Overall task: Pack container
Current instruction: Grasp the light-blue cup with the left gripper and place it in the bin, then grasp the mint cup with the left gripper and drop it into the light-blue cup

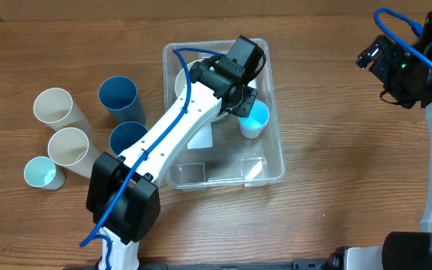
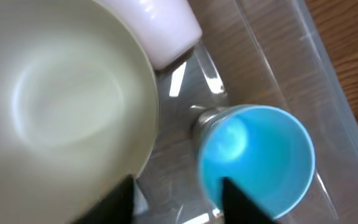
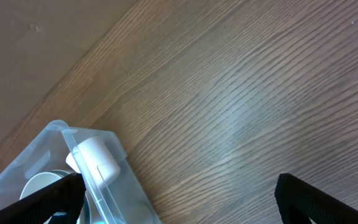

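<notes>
The clear container (image 1: 274,154) stands mid-table, its white label (image 1: 200,139) partly hidden by my left arm. Inside it are a cream bowl (image 1: 181,79), a light blue cup (image 1: 255,120) standing upright, and a white object at the far end. My left gripper (image 1: 244,96) is above the container. In the left wrist view it (image 2: 179,202) is open between the cream bowl (image 2: 55,106) and the light blue cup (image 2: 260,155), its right finger overlapping the cup's rim. My right gripper (image 1: 385,64) is open and empty, well off to the right.
Left of the container stand two cream cups (image 1: 55,105) (image 1: 68,145), two dark blue cups (image 1: 118,94) (image 1: 127,136) and a small light blue cup (image 1: 40,172). The right wrist view shows bare wood and the container's corner (image 3: 114,190) with the white object (image 3: 95,158).
</notes>
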Motion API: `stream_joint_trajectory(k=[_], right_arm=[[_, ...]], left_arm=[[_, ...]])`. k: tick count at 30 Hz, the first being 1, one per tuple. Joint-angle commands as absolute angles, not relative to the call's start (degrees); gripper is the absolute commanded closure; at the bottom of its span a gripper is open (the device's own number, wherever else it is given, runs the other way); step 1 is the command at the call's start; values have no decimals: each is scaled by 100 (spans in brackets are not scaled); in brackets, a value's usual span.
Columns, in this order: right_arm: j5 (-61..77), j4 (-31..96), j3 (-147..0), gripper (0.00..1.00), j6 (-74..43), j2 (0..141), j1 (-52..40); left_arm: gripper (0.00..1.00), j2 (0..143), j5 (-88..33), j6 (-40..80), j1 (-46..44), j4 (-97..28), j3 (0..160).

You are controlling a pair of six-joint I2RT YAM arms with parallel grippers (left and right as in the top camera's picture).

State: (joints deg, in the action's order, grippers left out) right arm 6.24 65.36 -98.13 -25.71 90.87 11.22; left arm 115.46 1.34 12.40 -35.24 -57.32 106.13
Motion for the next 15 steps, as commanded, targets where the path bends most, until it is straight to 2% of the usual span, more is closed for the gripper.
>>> stream_joint_trajectory(k=[1,5,7,8,9,11,15], right_arm=[[655,6506,-9865,0,-2598,9056,1122],[655,6506,-9865,0,-2598,9056,1122],[652,6506,-9865,0,-2598,9056,1122],[652,6506,-9865,0,-2598,9056,1122],[655,6506,-9865,0,-2598,9056,1122],[655,6506,-9865,0,-2598,9056,1122],[655,6506,-9865,0,-2598,9056,1122]], left_arm=[[42,11299,134,1286,-3363,-6396,11563],[37,10903,972,1813,-2565,-8355,13220],[31,10702,1070,2182,-1758,-9338,13657],[32,10589,1074,2268,-1256,-9682,13697],[38,10460,854,2014,-777,-9682,13600],[37,10239,429,1914,325,-9682,13434],[33,10005,436,1940,2333,-9682,12772]])
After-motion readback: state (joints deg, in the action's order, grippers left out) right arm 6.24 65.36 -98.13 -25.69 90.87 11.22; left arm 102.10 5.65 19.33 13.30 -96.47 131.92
